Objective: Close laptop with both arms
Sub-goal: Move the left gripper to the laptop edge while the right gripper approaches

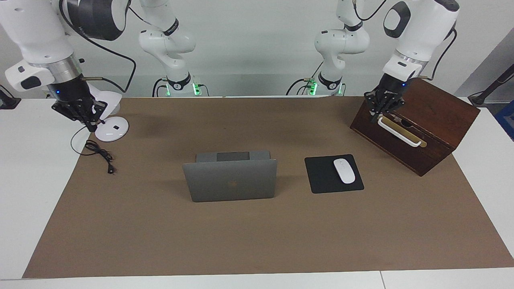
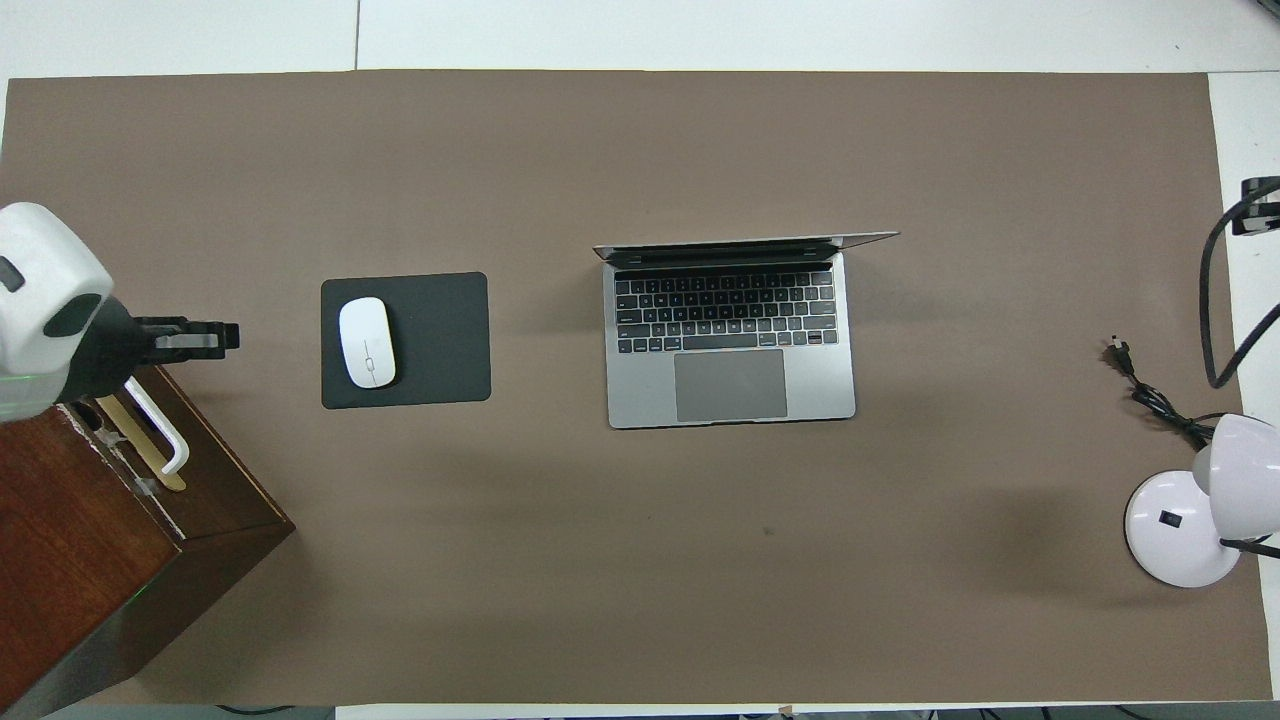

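Mouse (image 1: 344, 170) on mouse pad (image 1: 323, 176)

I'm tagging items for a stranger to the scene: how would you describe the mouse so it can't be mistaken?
Start at the open laptop in the middle of the brown mat. Beside it, toward the left arm's end of the table where the wooden box stands, lies a black square pad. The mouse is the small white oval on that pad, the only thing resting there.
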Controlling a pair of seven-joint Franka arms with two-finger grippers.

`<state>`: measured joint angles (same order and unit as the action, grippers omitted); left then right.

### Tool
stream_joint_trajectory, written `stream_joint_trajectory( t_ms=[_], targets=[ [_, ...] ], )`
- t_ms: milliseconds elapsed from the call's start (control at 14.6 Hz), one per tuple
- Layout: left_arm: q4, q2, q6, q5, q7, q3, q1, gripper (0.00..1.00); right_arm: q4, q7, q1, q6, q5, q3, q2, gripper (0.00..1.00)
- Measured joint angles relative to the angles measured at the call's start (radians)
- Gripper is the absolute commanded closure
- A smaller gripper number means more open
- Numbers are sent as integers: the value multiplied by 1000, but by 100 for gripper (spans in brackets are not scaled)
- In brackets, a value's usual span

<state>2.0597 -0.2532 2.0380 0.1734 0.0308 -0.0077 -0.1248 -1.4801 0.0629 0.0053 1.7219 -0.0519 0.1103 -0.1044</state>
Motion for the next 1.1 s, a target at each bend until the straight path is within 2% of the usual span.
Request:
stream_joint_trajectory(
  t_ms=[274,548,1096],
  targets=[
    [133,-46,179,2,-64,-2,-99,100,47,0,0,70,0,1,-69,100],
    [223,-57,330,2,-160,-4,-230,100,125,0,-1,105,0,0,-149,100],
    [366,-42,625,2,-208,-4,-413,100,326,-15,-1,273,0,-11,-395,100]
  ],
)
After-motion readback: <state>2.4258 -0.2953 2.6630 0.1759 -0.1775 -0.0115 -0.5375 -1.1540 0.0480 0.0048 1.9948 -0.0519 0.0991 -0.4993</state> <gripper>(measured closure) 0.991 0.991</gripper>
